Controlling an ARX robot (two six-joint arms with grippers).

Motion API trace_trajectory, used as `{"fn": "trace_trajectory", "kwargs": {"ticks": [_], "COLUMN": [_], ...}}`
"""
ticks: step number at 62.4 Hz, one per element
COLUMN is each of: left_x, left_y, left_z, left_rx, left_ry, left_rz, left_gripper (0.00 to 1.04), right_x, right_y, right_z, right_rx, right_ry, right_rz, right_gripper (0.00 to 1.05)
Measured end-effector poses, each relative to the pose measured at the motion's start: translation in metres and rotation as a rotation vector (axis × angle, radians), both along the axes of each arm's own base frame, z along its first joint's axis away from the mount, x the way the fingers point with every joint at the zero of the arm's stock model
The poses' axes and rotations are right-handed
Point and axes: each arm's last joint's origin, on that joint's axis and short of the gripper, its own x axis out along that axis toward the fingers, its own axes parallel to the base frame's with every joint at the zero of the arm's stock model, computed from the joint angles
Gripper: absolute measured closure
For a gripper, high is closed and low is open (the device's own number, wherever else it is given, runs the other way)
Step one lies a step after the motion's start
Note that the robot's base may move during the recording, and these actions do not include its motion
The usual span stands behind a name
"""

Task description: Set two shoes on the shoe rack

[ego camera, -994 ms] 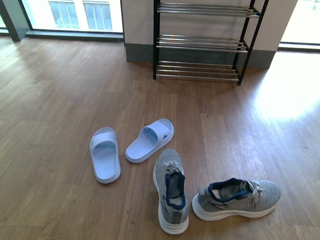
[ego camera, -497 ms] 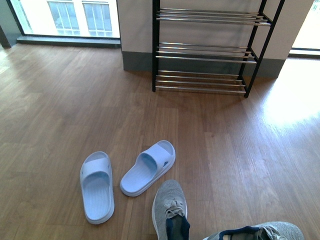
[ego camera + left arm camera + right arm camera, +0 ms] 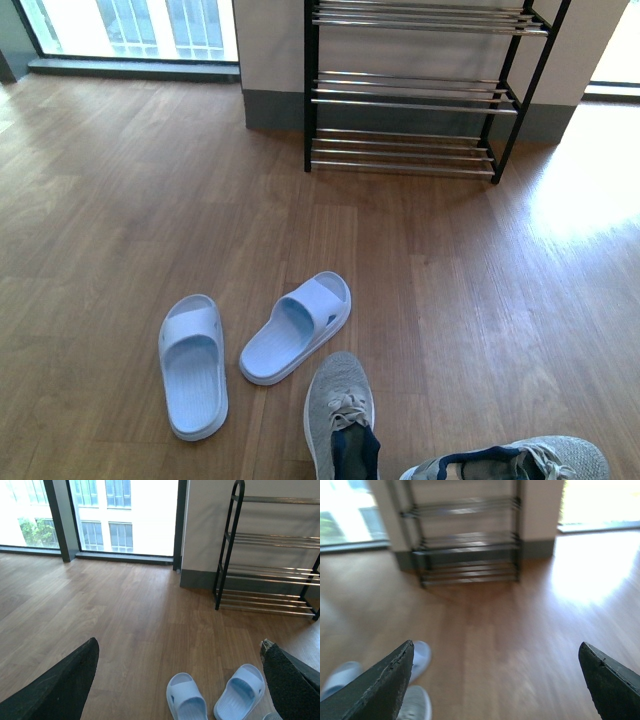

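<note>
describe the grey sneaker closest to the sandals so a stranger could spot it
Start at the black shoe rack against the far wall and come straight back over the wood floor to the front view's bottom edge. The grey sneaker sits there, right by the angled pale blue sandal, toe pointing at the rack. The other sneaker lies crosswise to its right.

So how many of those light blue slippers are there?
2. The left slide lies flat on the wood floor; the right slide is beside it, angled, just beyond the grey sneaker.
</note>
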Motion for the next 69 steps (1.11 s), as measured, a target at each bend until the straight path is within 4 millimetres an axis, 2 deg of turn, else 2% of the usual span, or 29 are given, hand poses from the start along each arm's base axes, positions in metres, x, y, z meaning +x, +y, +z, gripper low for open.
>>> {"fn": "trace_trajectory", "kwargs": {"ticks": [4,10,12,15,20,25,31,42,49,62,69], "left_x": [0.0,0.0,0.0,0.0,0.0,0.0,0.0,0.0,0.0,0.0,0.0], "left_y": [0.0,0.0,0.0,0.0,0.0,0.0,0.0,0.0,0.0,0.0,0.0], "left_z": [0.0,0.0,0.0,0.0,0.0,0.0,0.0,0.0,0.0,0.0,0.0], "left_rx": [0.0,0.0,0.0,0.0,0.0,0.0,0.0,0.0,0.0,0.0,0.0], "left_ry": [0.0,0.0,0.0,0.0,0.0,0.0,0.0,0.0,0.0,0.0,0.0], "left_rz": [0.0,0.0,0.0,0.0,0.0,0.0,0.0,0.0,0.0,0.0,0.0], "left_gripper": [0.09,0.09,0.09,0.09,0.09,0.09,0.09,0.09,0.09,0.09,0.09], "right_x": [0.016,0.054,0.072,0.097,0.115,0.121,0.124,0.128,0.134,0.156,0.159], "right_y": [-0.01,-0.033,-0.044,-0.058,-0.069,-0.076,-0.084,-0.085,-0.076,-0.047,-0.04], "right_z": [-0.003,-0.013,-0.024,-0.053,-0.095,-0.134,-0.17,-0.215,-0.231,-0.247,-0.254], "right_rx": [0.062,0.128,0.151,0.181,0.231,0.292,0.345,0.443,0.51,0.629,0.664], "right_ry": [0.105,0.243,0.306,0.428,0.599,0.745,0.869,0.994,1.033,1.053,1.061], "right_rz": [-0.084,-0.123,-0.158,-0.203,-0.251,-0.305,-0.386,-0.474,-0.48,-0.438,-0.45], "right_gripper": [0.09,0.09,0.09,0.09,0.09,0.09,0.09,0.09,0.09,0.09,0.09]}}
